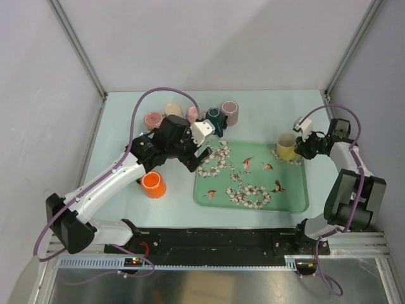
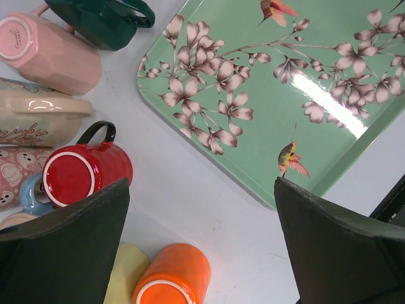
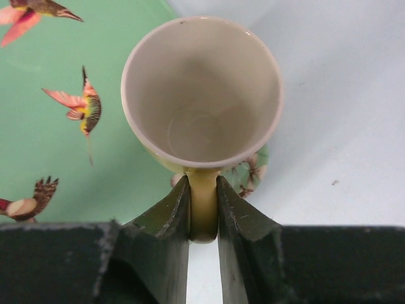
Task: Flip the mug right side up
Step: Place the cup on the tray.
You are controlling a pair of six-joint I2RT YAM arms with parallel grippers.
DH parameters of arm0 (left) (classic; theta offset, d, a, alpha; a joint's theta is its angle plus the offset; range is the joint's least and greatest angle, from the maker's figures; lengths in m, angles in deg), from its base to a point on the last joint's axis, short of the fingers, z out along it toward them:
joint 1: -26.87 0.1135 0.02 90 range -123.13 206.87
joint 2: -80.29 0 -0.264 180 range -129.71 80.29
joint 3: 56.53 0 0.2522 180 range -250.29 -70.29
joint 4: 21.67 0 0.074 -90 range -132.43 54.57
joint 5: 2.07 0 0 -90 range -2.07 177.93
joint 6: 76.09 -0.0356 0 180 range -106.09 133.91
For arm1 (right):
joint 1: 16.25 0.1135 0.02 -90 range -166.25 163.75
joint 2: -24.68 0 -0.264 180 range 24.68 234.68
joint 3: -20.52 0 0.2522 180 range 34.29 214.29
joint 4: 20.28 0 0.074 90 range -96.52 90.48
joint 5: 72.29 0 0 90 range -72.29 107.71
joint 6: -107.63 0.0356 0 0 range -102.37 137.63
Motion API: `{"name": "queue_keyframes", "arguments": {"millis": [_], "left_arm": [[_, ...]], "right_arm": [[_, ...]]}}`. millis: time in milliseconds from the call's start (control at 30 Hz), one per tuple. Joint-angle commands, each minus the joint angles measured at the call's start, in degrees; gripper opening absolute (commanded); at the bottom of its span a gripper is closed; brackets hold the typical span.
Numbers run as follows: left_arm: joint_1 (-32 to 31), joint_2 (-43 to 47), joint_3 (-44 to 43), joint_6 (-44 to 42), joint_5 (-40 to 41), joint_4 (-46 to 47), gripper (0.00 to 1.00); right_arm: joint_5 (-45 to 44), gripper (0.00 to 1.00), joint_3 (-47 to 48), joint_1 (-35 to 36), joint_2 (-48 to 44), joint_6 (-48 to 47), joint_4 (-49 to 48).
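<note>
Yellow mug [image 3: 201, 95] is standing mouth-up at the far right corner of the tray [image 1: 297, 197] with the right gripper [image 3: 202, 190] letting go of its handle, and a finger snagging on release is risking tipping it off the rim, while the left gripper [image 2: 202, 247] is hanging wide open, holding nothing.

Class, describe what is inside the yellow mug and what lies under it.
Inside the yellow mug there is nothing: its cream wall and bottom show bare. Under it lies a corner of the green tray; the mug's body hides whether they touch.
</note>
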Motion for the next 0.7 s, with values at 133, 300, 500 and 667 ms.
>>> {"name": "queue_keyframes", "arguments": {"millis": [133, 300, 500, 667], "left_arm": [[0.19, 0.83, -1.31, -1.62, 0.52, 0.18, 1.00], [0.21, 1.15, -0.69, -1.94, 0.46, 0.17, 1.00], [0.21, 1.34, -0.14, -2.08, 0.14, 0.30, 1.00], [0.38, 1.67, 0.43, -2.32, 0.11, 0.29, 1.00]], "right_arm": [[-1.14, 0.29, 7.11, -2.51, 5.25, -4.68, 4.62], [-2.18, 0.36, 8.83, -3.40, 6.63, -6.69, 7.15], [-3.92, 0.43, 9.91, -4.04, 7.32, -7.47, 7.47], [-6.43, 0.44, 10.79, -4.23, 7.34, -9.30, 6.23]]}}
